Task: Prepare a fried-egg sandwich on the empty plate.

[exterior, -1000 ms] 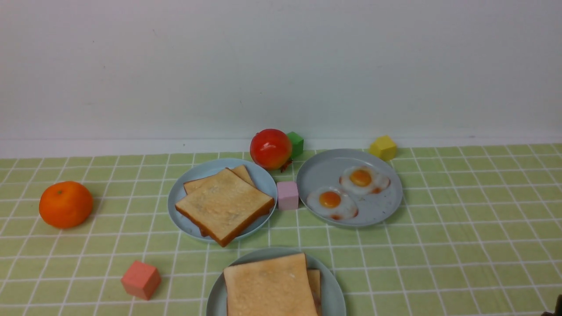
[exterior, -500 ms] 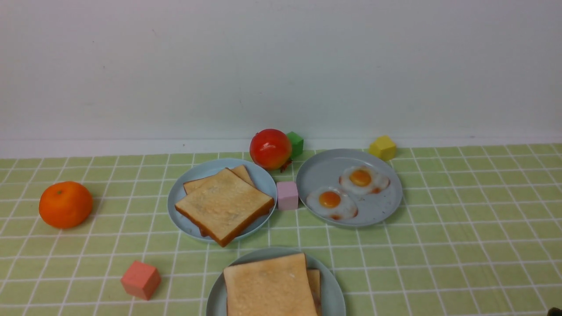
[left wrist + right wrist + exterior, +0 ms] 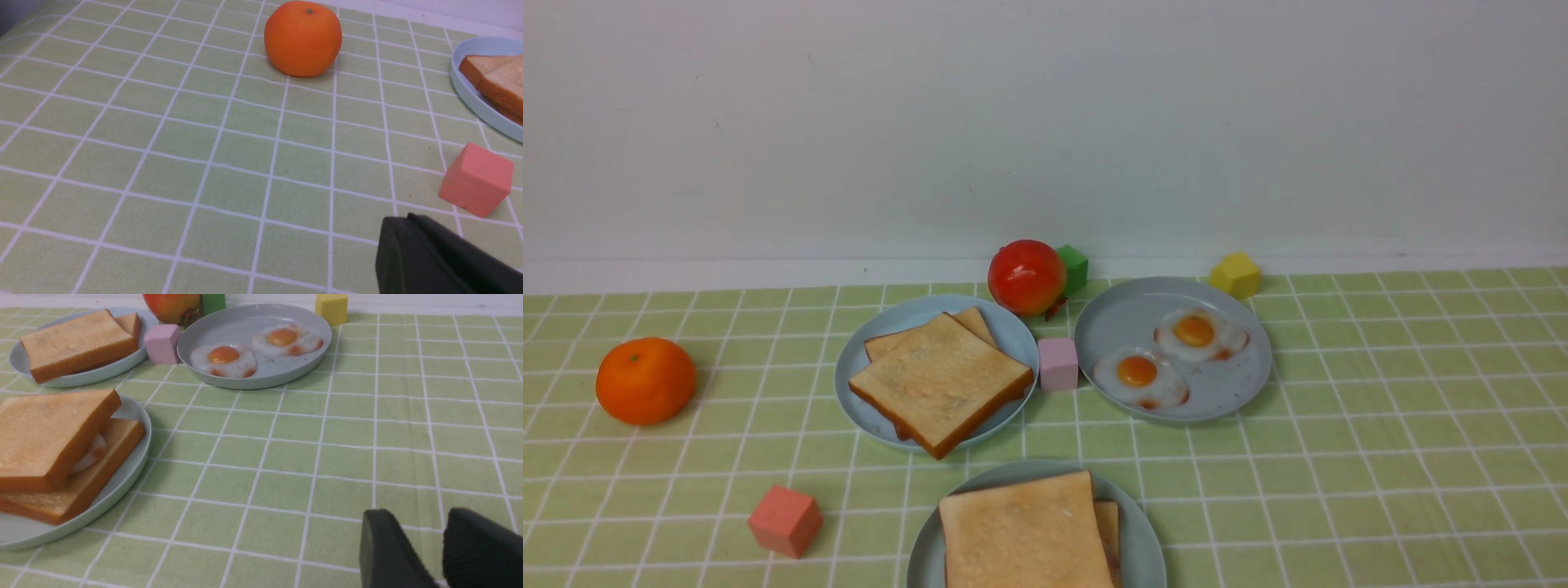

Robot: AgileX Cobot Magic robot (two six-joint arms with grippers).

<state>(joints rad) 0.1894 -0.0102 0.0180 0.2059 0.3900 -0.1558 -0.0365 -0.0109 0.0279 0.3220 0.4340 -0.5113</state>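
Observation:
The fried-egg sandwich (image 3: 1025,531) lies on the pale mint plate (image 3: 1145,539) at the near edge of the front view. In the right wrist view the sandwich (image 3: 53,441) shows two toast slices, the upper one askew, with egg white (image 3: 93,454) peeking out between them. My right gripper (image 3: 421,522) hovers open over bare cloth to the right of that plate (image 3: 137,465), holding nothing. My left gripper (image 3: 404,218) is shut and empty, low over the cloth near a coral cube (image 3: 476,179). Neither gripper shows in the front view.
Behind stand a plate (image 3: 866,347) with two toast slices (image 3: 939,380) and a grey plate (image 3: 1111,318) with two fried eggs (image 3: 1139,376). Around them are a pink cube (image 3: 1058,363), red fruit (image 3: 1027,276), green cube (image 3: 1075,266), yellow cube (image 3: 1236,274), coral cube (image 3: 784,520) and orange (image 3: 645,380).
A dark tip of the right arm at the bottom right corner of the front view has slid out of sight. Nothing on the table has moved.

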